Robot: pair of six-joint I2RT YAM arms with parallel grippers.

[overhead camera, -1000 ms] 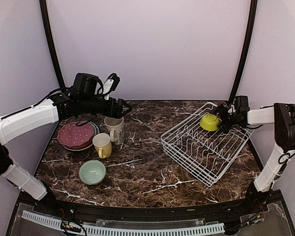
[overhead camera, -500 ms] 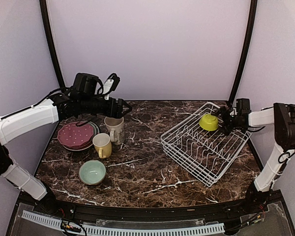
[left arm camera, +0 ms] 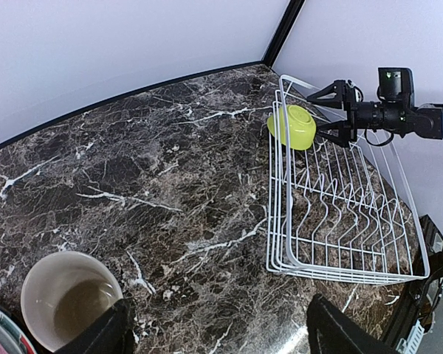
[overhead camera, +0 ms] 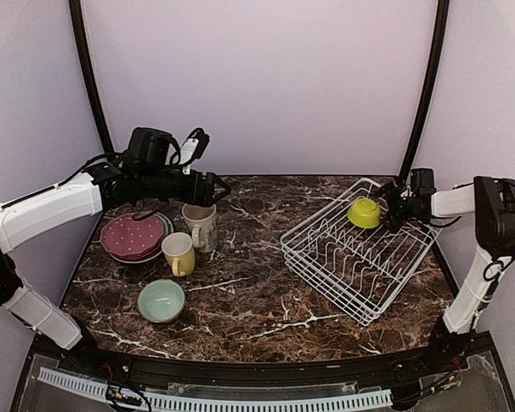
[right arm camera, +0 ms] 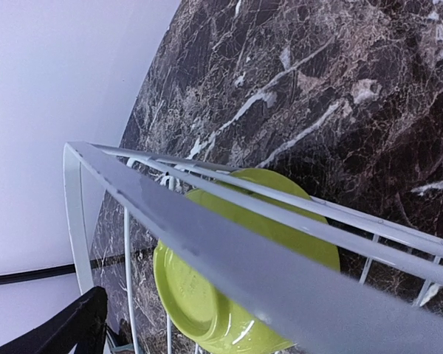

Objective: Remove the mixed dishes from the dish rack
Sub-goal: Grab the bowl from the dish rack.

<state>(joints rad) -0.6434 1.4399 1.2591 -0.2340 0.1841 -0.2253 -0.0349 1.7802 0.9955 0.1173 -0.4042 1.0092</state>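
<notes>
At the far corner of the white wire dish rack, the small glossy lime-green bowl lies tilted upside down near the raised side, the only dish left inside. Over the rack, the right gripper is poised with its jaws spread wide and its tips right beside the bowl; I can't tell whether they touch it.

Well to the rack's left, on the dark marble table, sit the stack of round plates, the yellow mug, the cream-grey mug and the pale mint bowl. The left gripper hangs over the cream-grey mug, jaws apart and empty.

Now the danger. From the right wrist, the rack's top rim cuts straight across the bowl, so a finger could trap that rim in the pinch or hook it and drag the whole rack along. The bowl is curved and slick, so an off-centre squeeze could squirt it down among the prongs. A lift that is not straight up may catch the bowl on the side.
</notes>
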